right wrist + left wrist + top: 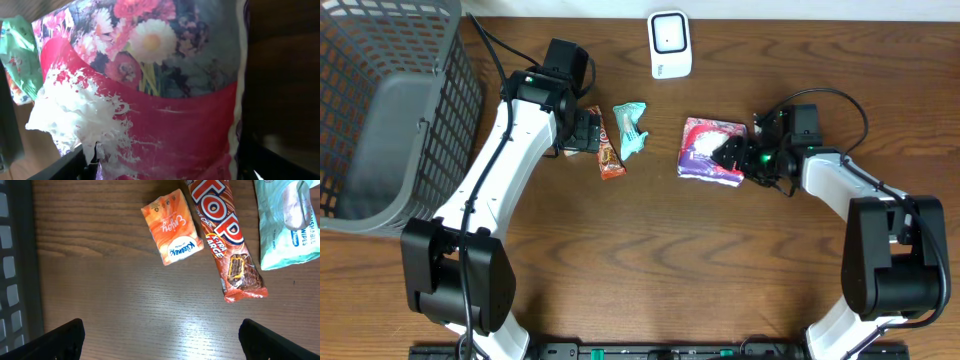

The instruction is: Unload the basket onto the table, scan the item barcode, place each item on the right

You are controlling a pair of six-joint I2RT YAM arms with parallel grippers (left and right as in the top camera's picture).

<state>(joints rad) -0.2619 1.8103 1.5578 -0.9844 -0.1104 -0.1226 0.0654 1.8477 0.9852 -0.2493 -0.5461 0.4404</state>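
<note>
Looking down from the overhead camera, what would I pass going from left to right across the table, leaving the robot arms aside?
basket → chocolate bar → wipes → scanner → flowered pack

In the far left corner of the desk, a basket [380, 110]. At the far edge, about midway along it, a scanner [670, 44]. Across the middle of the desk, left to right: tissue pack [172, 227], snack bar [608, 150] just beside it, wipes pack [631, 128] just right of the bar's far half, then, apart and further right, a large packet [712, 150]. Scanner behind the gap between wipes pack and large packet. Directly above the tissue pack, the left pincer [582, 130], covering it in the overhead view. At the large packet's right end, the right pincer [733, 152], one finger on either side of that end.
</note>
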